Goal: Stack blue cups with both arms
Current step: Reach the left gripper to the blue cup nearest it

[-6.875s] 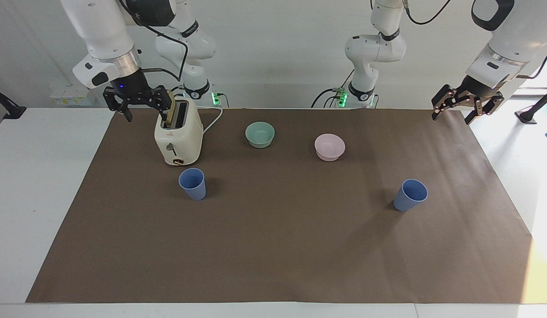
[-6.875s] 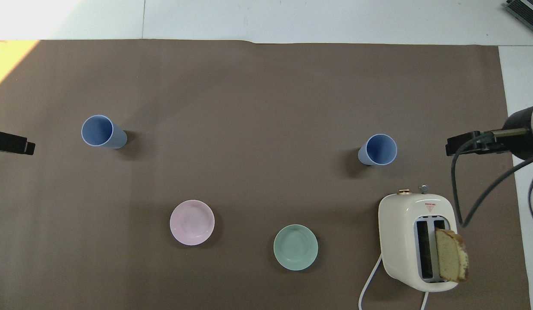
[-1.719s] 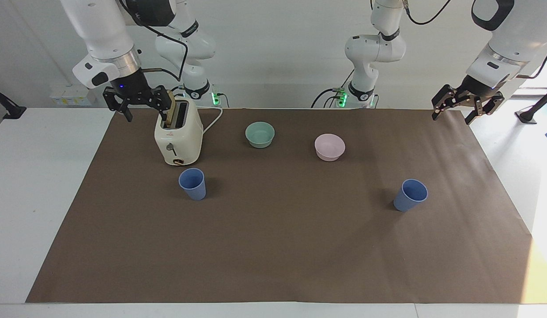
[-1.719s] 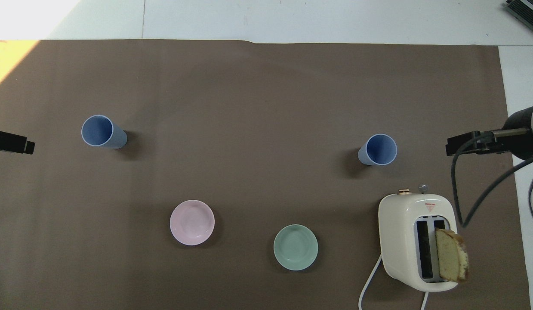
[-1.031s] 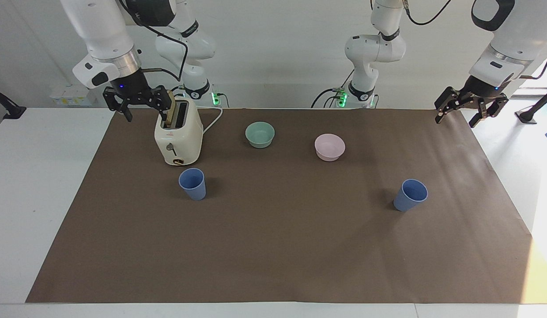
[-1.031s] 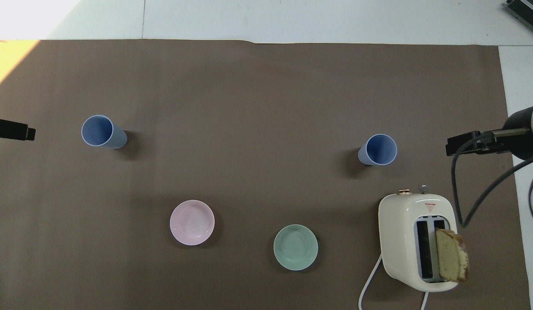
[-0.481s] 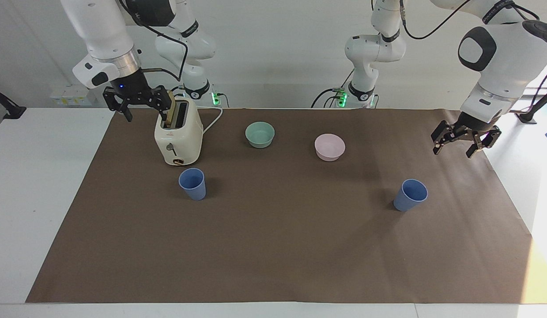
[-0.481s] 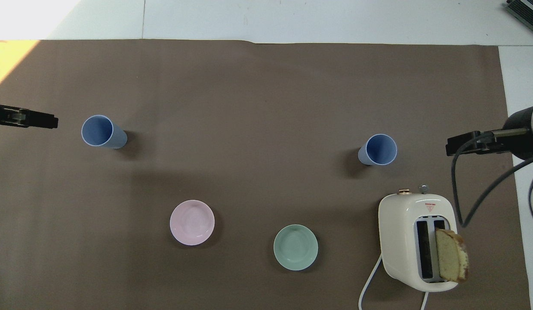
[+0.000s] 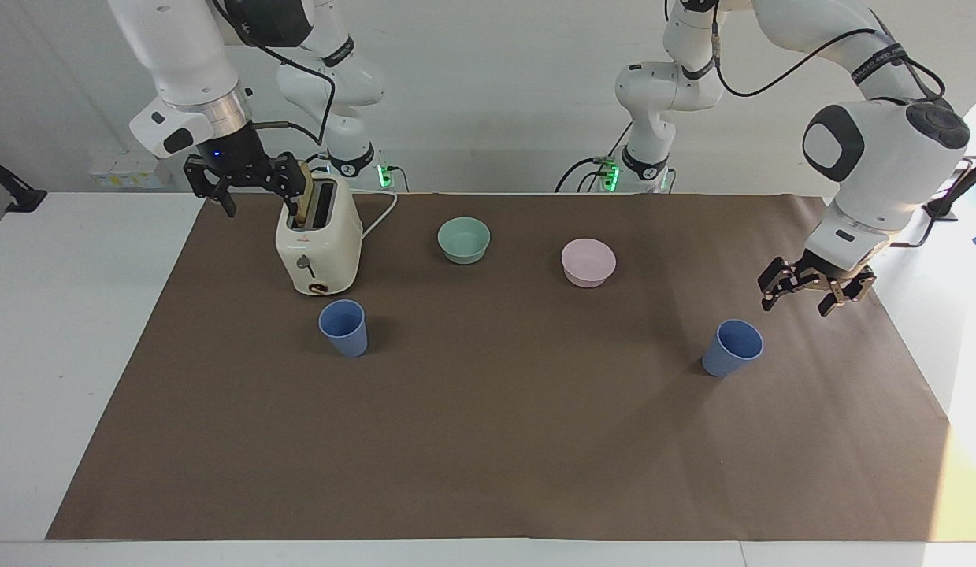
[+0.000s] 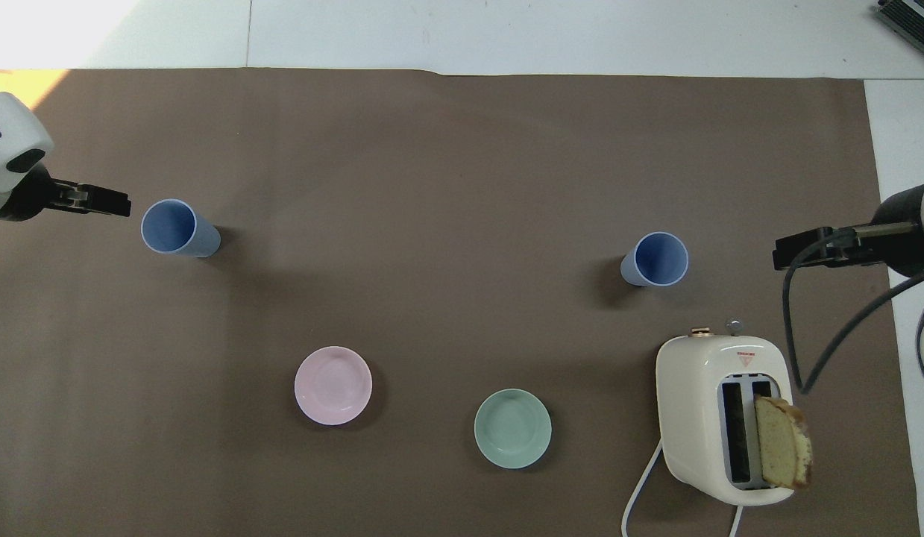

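Note:
Two blue cups stand upright on the brown mat. One cup [image 9: 344, 327] [image 10: 655, 259] is just farther from the robots than the toaster. The other cup [image 9: 732, 347] [image 10: 177, 228] is toward the left arm's end of the table. My left gripper [image 9: 803, 298] [image 10: 107, 201] is open and empty. It hangs well above the mat beside that cup, apart from it. My right gripper [image 9: 255, 197] [image 10: 793, 253] is open and empty. It waits in the air beside the toaster's top.
A cream toaster [image 9: 318, 244] [image 10: 719, 418] holds a bread slice [image 10: 782, 440] and has a cord trailing toward the robots. A teal bowl [image 9: 464, 239] [image 10: 512, 429] and a pink bowl [image 9: 588, 261] [image 10: 332, 385] sit nearer to the robots than the cups.
My left arm has swung down and in from the table's end toward the cup there. The right arm, cups, bowls and toaster have not moved.

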{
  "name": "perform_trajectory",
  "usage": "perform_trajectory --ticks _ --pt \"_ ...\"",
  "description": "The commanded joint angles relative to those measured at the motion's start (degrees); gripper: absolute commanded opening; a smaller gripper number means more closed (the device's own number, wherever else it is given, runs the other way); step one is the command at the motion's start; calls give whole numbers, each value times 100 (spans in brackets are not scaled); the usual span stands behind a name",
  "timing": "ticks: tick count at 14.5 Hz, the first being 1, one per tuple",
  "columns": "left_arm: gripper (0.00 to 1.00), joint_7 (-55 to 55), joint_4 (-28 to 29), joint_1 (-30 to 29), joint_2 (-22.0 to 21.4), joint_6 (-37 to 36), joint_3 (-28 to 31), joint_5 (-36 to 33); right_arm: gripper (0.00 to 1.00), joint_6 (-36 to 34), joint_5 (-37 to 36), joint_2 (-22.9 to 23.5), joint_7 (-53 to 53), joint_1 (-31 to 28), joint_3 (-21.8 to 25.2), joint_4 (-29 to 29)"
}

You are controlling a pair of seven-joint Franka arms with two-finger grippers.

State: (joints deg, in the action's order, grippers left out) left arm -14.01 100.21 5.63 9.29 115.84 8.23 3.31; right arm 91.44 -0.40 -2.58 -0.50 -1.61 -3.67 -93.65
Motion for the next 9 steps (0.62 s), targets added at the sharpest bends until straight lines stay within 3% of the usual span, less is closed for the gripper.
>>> perform_trajectory --ticks 1,9 --pt "100 -84 25 -79 257 271 -50 3 100 49 119 -94 138 -67 -11 -83" --pt "100 -163 113 -167 802 887 -58 416 100 49 119 -94 147 -67 -11 -83"
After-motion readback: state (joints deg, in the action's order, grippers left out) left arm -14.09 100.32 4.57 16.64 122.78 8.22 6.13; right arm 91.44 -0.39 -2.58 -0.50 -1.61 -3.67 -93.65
